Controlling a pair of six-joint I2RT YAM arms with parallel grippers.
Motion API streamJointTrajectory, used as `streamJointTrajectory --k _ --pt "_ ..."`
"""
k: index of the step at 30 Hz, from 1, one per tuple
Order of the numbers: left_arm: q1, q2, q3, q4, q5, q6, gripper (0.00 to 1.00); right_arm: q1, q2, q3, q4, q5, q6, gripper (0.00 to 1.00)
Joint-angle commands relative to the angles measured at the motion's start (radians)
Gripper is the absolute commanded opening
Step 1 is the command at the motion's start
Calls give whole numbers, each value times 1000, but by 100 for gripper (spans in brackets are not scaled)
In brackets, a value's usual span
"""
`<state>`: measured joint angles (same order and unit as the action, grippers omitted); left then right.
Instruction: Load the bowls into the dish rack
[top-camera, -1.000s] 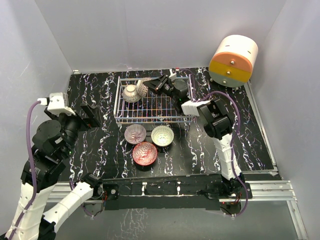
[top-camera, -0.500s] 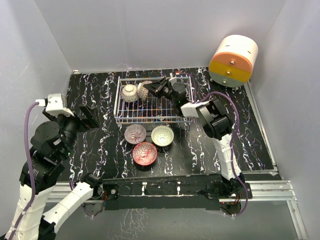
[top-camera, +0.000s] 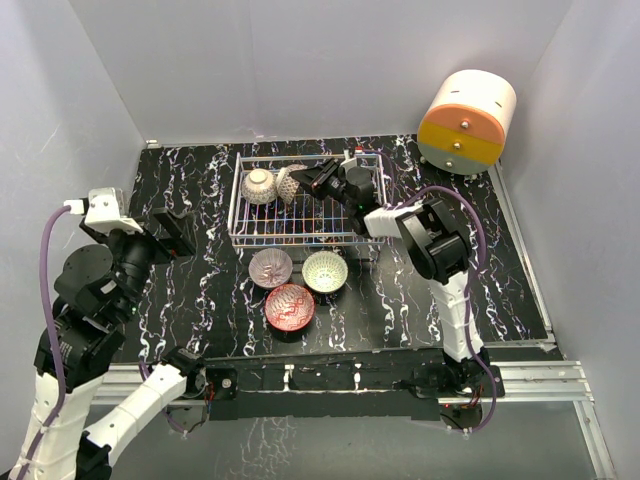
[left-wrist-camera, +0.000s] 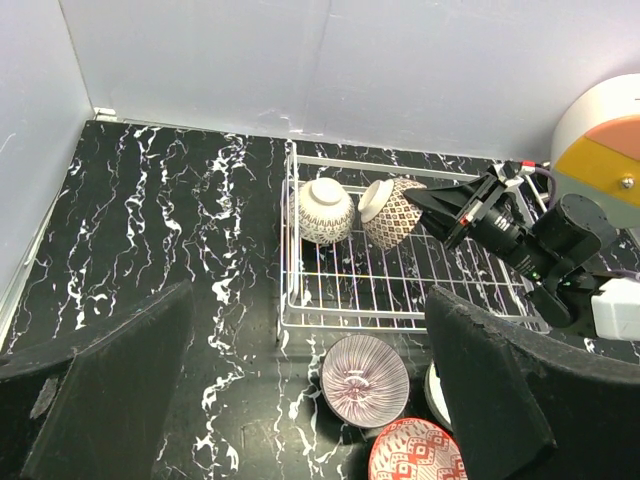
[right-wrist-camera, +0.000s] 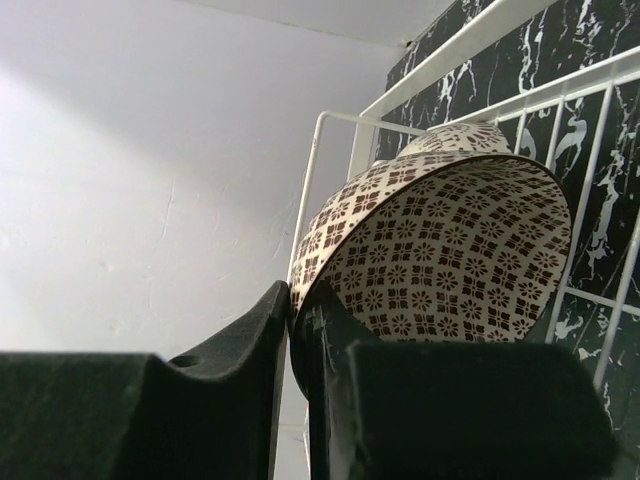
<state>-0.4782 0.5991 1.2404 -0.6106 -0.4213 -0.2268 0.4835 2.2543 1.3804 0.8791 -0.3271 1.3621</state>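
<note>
Second brown-and-white bowl (top-camera: 289, 181) now far back in the dish rack (top-camera: 300, 241)
The right gripper (top-camera: 306, 178), pinching its rim, holds it just beside the first bowl (top-camera: 259, 186); left gripper (top-camera: 172, 232) spread wide; three bowls (top-camera: 290, 306) wait outside.

The white wire dish rack (top-camera: 300, 240) is taken only at its far-left corner. There a brown-and-white ceramic corner bowl (top-camera: 259, 185) and a tilted brown-and-white ceramic bowl (top-camera: 287, 183) stand close together, perhaps touching. The right gripper (top-camera: 303, 177), fingers pinched on the tilted bowl's rim, reaches in with its black arm across the rack's far right side. The near grid lies open. Before the near rim a pinkish patterned bowl (top-camera: 270, 267), a pale green bowl (top-camera: 324, 271) and a red bowl (top-camera: 289, 306) cluster. The black marbled table (top-camera: 200, 290) is free on either side of them.
</note>
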Motion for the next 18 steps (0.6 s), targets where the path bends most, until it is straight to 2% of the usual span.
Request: streamJointTrajectory --k 1,9,12,16,18 --pt "-3 -10 34 -7 -5 11 97 -11 -92 -30 -29 57 -37 16" --pt "-3 -22 35 -18 -4 0 97 -19 -141 -91 -77 96 -49 23" --pt "-3 -26 37 -21 -3 -3 97 -19 -154 -106 -91 110 -50 32" --pt "-3 -31 34 -22 -4 -6 97 -22 -189 -119 -167 143 -73 53" --pt "-3 -32 32 -20 -4 -8 97 -25 -202 -117 -198 153 -90 57"
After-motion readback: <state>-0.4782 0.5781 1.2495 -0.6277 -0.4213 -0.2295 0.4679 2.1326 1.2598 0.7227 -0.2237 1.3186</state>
